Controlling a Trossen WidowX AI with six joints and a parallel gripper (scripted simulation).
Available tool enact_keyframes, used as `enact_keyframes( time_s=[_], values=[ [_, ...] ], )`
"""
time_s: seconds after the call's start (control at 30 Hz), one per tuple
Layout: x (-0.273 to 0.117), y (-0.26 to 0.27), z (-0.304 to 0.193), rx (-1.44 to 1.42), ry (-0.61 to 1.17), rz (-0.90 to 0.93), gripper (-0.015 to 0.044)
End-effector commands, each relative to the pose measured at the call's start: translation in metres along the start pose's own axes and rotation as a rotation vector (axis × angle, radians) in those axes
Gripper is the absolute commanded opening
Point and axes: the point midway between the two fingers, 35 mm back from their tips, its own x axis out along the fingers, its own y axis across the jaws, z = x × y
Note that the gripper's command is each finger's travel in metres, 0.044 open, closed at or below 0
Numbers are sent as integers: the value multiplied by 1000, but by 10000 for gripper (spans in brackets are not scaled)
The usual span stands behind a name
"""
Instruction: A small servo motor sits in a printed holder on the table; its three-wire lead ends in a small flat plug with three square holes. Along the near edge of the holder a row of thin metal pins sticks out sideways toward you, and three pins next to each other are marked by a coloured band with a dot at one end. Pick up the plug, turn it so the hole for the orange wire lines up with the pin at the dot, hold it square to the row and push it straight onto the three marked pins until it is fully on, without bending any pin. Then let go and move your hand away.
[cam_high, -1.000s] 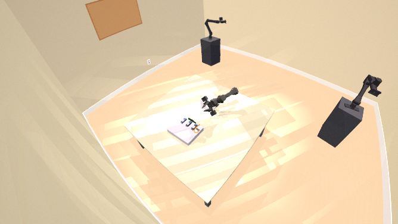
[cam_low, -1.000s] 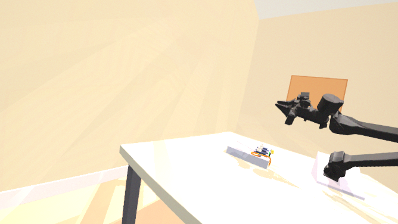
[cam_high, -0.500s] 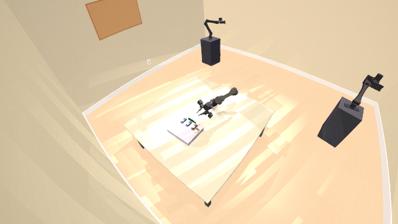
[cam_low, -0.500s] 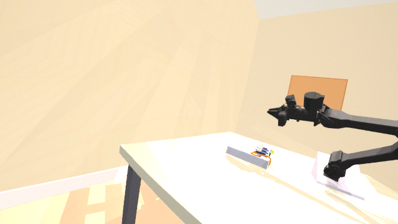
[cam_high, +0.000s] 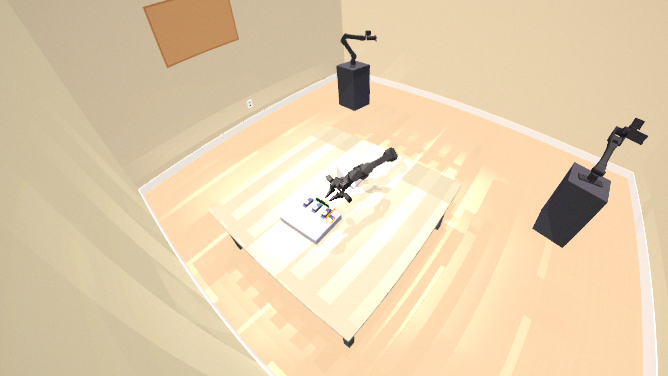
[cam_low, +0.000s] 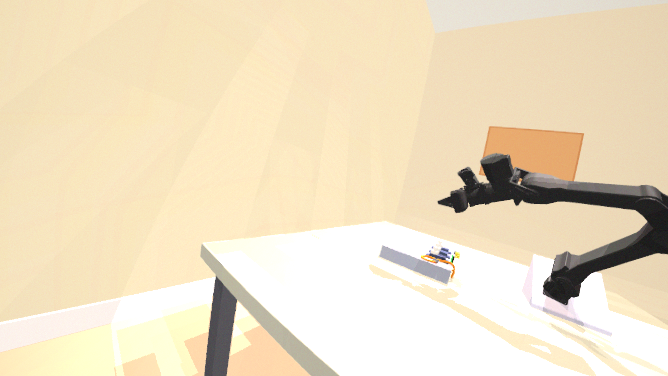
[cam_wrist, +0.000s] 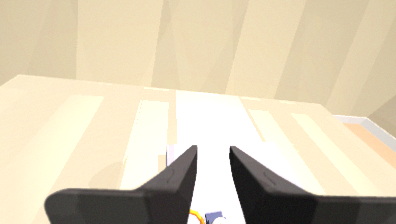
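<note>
The pale holder (cam_high: 311, 229) (cam_low: 412, 264) (cam_wrist: 215, 180) lies on the table with several small blue servo bodies on it; one servo (cam_high: 308, 202) (cam_wrist: 215, 216) is at the end of the row in the top view and another part of the row shows at the bottom of the wrist view. An orange lead (cam_low: 453, 270) (cam_wrist: 196, 213) loops at one corner. A green strip (cam_high: 322, 202) (cam_low: 453, 259) runs along the edge facing the arm. The plug, single pins and dot are too small to tell. My gripper (cam_low: 439, 202) (cam_wrist: 213, 150) is partly open and empty, well above the table near the holder.
The table (cam_high: 380, 260) (cam_low: 320, 295) bears the holder and a pale base block (cam_low: 537, 285) under the arm. Two other dark arms stand on dark pedestals (cam_high: 353, 87) (cam_high: 570, 207) away from the table. An orange board (cam_high: 192, 32) (cam_low: 545, 152) hangs on the wall.
</note>
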Motion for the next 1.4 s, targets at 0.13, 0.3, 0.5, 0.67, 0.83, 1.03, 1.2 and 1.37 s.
enact_keyframes(
  time_s=[0.13,0.3,0.5,0.67,0.83,1.03,1.2,1.37],
  values=[
    [19,-1,-21,183,187,-14,115],
    [28,-1,-34,294,294,-35,115],
    [37,-1,-50,432,419,-73,115],
    [42,0,-62,548,521,-114,115],
    [46,0,-74,667,620,-164,115],
    [50,2,-88,811,735,-237,115],
    [52,4,-98,932,826,-307,115],
    [53,6,-107,1053,912,-387,115]
  ],
)
